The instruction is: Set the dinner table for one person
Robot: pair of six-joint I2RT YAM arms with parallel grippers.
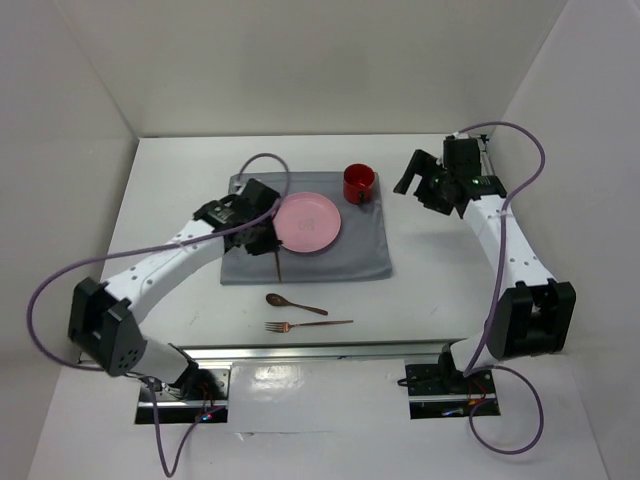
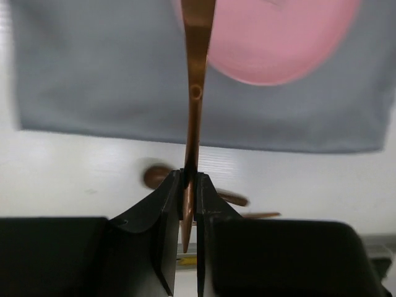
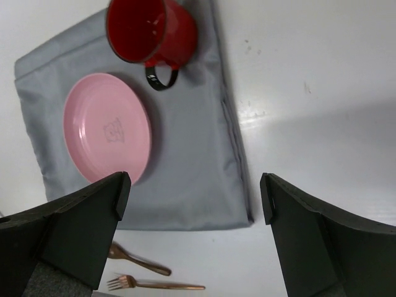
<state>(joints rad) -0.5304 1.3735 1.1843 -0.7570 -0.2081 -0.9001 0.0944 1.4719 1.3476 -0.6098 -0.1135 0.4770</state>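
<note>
On the grey mat sit a pink plate and a red mug; spoon and fork lie on the dinner table off the mat's near edge; left gripper, its clamp plain only in its wrist view, pinches a copper utensil over the mat; right gripper gapes beyond the mat's right edge

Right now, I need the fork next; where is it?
Top view: the fork lies on the bare table, just near-side of the spoon, off the mat.
</note>
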